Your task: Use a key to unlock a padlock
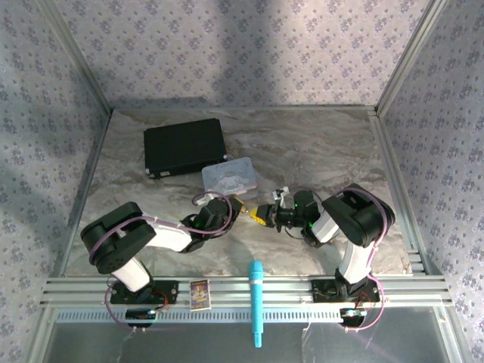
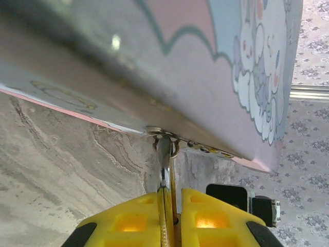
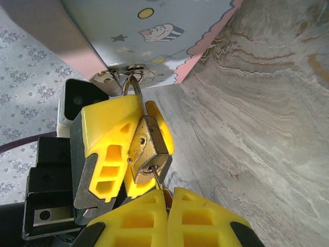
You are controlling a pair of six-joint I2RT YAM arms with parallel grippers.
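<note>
The brass padlock (image 3: 148, 147) hangs by its silvery shackle (image 3: 134, 88) from the clasp of the pastel tin (image 3: 154, 25). My left gripper (image 2: 172, 198) is shut on the padlock body, whose edge (image 2: 165, 206) shows between the yellow fingers (image 3: 110, 139). Its shackle (image 2: 164, 154) runs up to the tin (image 2: 205, 62). My right gripper (image 3: 167, 196) is shut on the key (image 3: 158, 179), whose thin shaft sits in the keyhole at the padlock's base. From above, the left gripper (image 1: 236, 206) and right gripper (image 1: 265, 216) meet tip to tip just in front of the tin (image 1: 229, 175).
A black case (image 1: 185, 147) lies behind the tin at the back left. A blue pen-shaped object (image 1: 257, 302) and a small card (image 1: 199, 293) rest on the front rail. Metal frame posts and patterned walls close in the marble-look table (image 1: 318, 151).
</note>
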